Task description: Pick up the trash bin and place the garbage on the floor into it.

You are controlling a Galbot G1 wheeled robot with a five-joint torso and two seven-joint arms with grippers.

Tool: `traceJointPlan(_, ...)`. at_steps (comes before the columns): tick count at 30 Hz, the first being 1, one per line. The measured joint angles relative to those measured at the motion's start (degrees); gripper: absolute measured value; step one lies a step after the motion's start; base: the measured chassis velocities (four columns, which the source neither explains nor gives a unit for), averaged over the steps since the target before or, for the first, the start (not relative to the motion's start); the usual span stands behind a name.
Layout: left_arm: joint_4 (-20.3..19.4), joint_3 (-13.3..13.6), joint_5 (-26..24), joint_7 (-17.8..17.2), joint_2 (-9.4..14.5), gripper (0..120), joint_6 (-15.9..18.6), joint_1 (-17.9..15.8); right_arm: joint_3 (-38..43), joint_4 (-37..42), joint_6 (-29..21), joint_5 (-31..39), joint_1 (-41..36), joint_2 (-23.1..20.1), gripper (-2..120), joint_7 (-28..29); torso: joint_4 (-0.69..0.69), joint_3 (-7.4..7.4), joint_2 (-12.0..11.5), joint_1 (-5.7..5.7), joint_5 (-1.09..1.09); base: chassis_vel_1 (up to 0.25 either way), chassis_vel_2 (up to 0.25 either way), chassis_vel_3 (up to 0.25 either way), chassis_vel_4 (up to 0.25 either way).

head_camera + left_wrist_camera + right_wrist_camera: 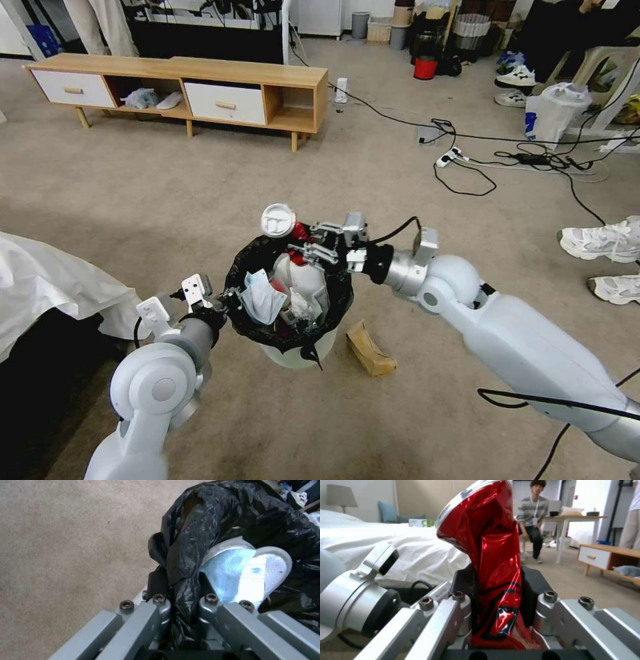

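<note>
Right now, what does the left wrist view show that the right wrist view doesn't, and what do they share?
Left wrist view alone: the left gripper clamped on the black bag liner folded over the trash bin's rim, with the pale blue face mask tucked inside. Right wrist view alone: the right gripper shut on the crushed red can, plus a white-covered bed and a wooden cabinet. Both share the beige carpet floor.

Soft, even indoor light, faint shadows. Glare streaks the crushed red can [490, 555] between the fingers; the room beyond it blurs. Head view bows at its edges.
</note>
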Motion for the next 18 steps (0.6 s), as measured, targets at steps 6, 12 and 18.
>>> traceJointPlan(6,0.2,-0.1,0.0,0.0,0.0,4,-0.1,0.0,-1.3,-0.5,0.0,-0.5,0.4,0.9,22,0.2,0.00,0.00,0.0,0.00,0.00,0.000,0.000,0.000,0.000)
traceJointPlan(12,0.2,-0.1,0.0,0.0,-0.1,4,-0.1,-0.1,-0.7,0.0,-0.3,-1.3,-0.8,0.4,26,0.6,0.00,0.00,0.0,0.00,0.00,0.000,0.000,0.000,0.000)
traceJointPlan(18,0.1,0.0,0.1,0.0,-0.2,4,-0.1,-0.1,0.3,0.2,-0.1,-1.5,-2.0,-0.1,47,0.8,0.00,0.00,0.0,0.00,0.00,0.000,0.000,0.000,0.000)
